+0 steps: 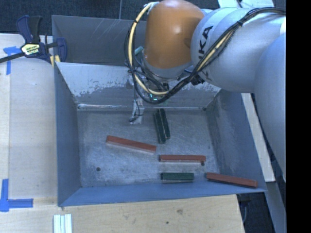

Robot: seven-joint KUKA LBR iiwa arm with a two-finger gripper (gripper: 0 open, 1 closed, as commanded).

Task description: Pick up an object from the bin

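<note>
The silver arm comes into the grey metal bin from the 3 o'clock side. On its rounded casing the black letters "KA" can be read; the rest of the word is hidden behind the yellow and black cables that run round the wrist. A smooth orange cover sits on the wrist, above the back wall of the bin.

Under this cover the gripper hangs down at about 12 o'clock of the bin floor, close to the foot of the back wall. It is seen as one thin pale piece. Whether it is open or closed I cannot tell, and I see no thing in it. Whether its tip touches the floor I also cannot tell.

The things nearest to it are two long dark green bars side by side, which lie at 3 o'clock from the gripper, near but apart. These bars lie flat and point roughly from 12 to 6 o'clock.

At 6 o'clock from the gripper lies a long red-brown bar, flat on the floor near the middle and a little slanted. A shorter red-brown bar lies at 4 o'clock of the floor, almost level, and its left end is near the right end of the long one. Just below it, at 5 o'clock by the front wall, lies a short dark green block. One more thin red-brown strip lies in the corner at 4 o'clock, up on the slanted right wall, well apart from the gripper.

No label or writing can be read on any bar.
</note>
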